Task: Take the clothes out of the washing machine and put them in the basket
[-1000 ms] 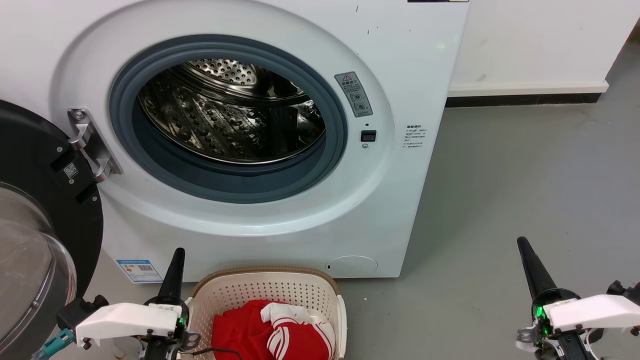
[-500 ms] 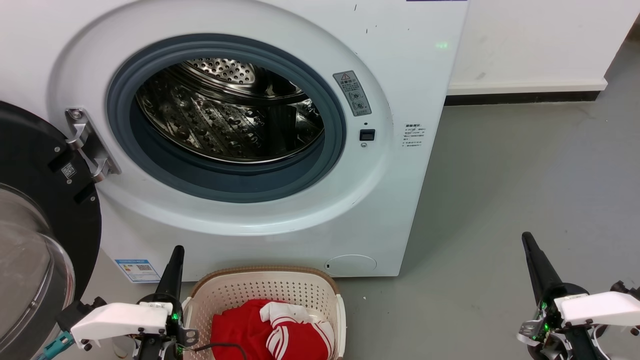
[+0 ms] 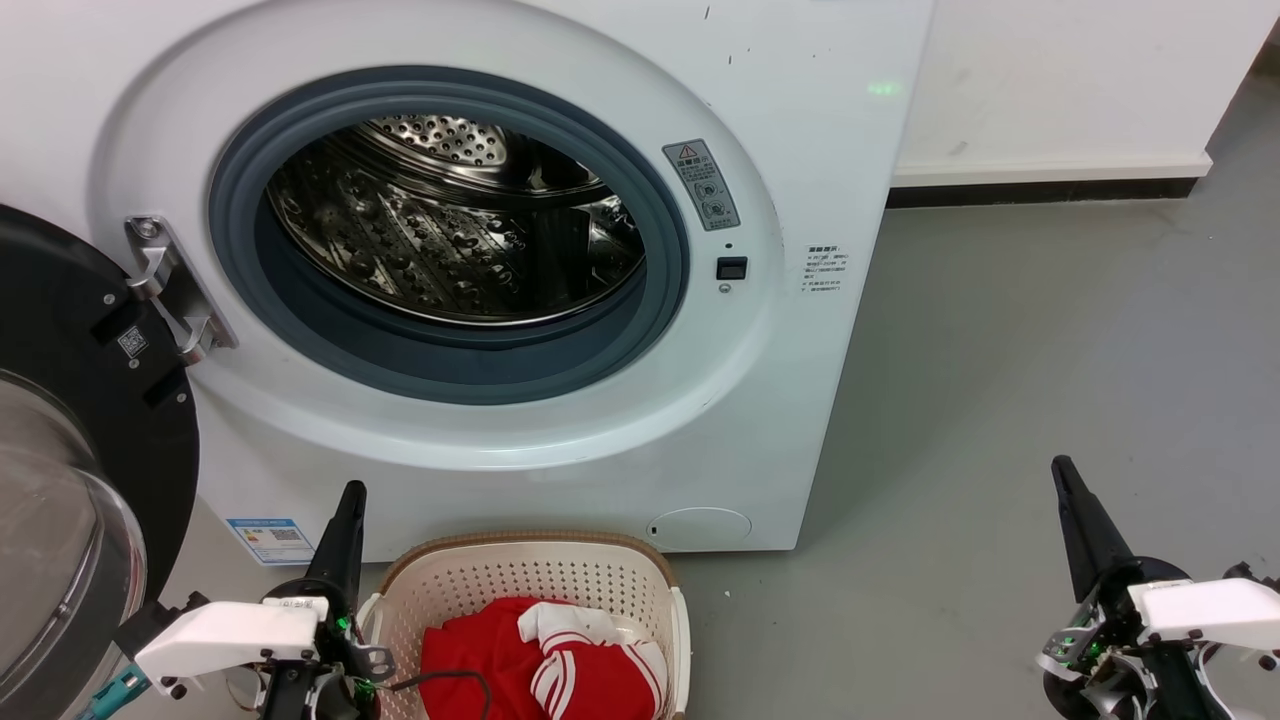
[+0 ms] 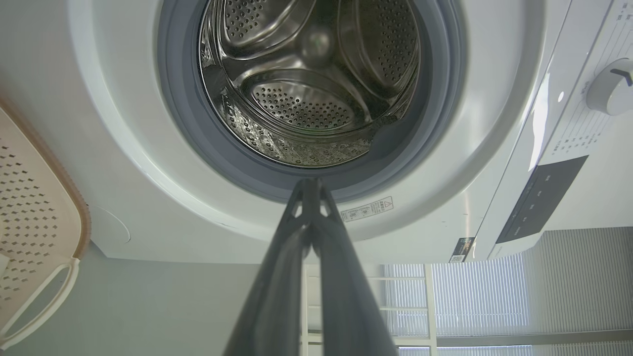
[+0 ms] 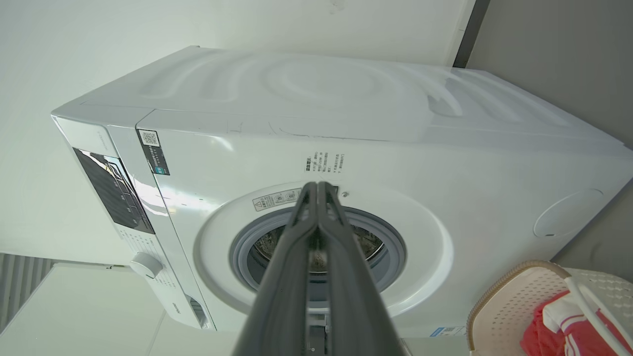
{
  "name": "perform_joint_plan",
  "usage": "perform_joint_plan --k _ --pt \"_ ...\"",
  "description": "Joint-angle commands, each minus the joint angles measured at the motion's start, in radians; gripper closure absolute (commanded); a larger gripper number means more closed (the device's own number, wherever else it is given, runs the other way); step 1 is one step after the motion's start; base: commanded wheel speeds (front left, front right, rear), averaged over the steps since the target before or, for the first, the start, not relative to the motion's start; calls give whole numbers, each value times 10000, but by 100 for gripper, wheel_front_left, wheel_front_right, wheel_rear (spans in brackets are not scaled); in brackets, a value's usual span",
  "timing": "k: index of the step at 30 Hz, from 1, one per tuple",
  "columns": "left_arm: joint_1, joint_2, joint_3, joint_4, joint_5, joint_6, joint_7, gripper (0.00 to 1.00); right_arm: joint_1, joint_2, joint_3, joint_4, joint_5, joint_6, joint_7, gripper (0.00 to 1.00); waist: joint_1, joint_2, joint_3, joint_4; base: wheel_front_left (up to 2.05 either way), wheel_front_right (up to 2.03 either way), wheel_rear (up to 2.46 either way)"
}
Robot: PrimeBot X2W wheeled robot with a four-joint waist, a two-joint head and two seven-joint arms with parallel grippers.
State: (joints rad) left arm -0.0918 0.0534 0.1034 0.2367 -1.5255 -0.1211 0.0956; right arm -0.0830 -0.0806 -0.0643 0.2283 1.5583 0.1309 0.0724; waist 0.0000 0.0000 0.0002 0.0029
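with the clothes (image 3: pixel 540 662) in the basket (image 3: pixel 528 547) and the washing machine (image 3: pixel 790 400) looking bare inside, the left end effector (image 3: pixel 353 492) and right end effector (image 3: pixel 1062 470), both pressed together empty, should simply park clear of it.

Bright, even, diffuse indoor light in all three views; shadows soft-edged. Grey shade on the floor (image 3: pixel 870 430) just right of the washing machine (image 3: pixel 800 150), thinner shade under its front. Scattered specular glints on the steel drum (image 3: pixel 450 250), darkening towards the back. Faint green spot (image 3: pixel 882 89) on the white front. Milky sheen on the glass door (image 3: pixel 50 540). Head view crisp edge to edge. Heavy wide-angle bowing in both wrist views, straight machine edges curved. Left claw (image 4: pixel 309 184) and right claw (image 5: pixel 316 185) blurred close to the lens. Glossy reflections on the black control panel (image 5: pixel 111 193).
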Motion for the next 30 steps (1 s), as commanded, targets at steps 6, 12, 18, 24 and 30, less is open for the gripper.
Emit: perform_joint_plan --k 6,12,18,24,30 --pt "-216 -29 96 61 -526 -100 144 100 -272 30 -81 103 522 -3 86 100 0 0 15 -14 0 0 0" --pt "-213 -48 145 107 -916 -126 227 100 -286 43 -140 183 903 -3 131 100 0 0 29 -29 0 0 0" --pt "-206 -45 140 100 -878 -113 226 100 -291 69 -167 171 820 -3 153 100 0 0 29 -29 0 0 0" --pt "-206 -45 139 99 -879 -113 224 100 -294 85 -195 172 793 -3 165 100 0 0 29 -29 0 0 0" --pt "-206 -45 138 99 -880 -113 225 100 -298 98 -218 174 779 -3 190 100 0 0 29 -29 0 0 0"
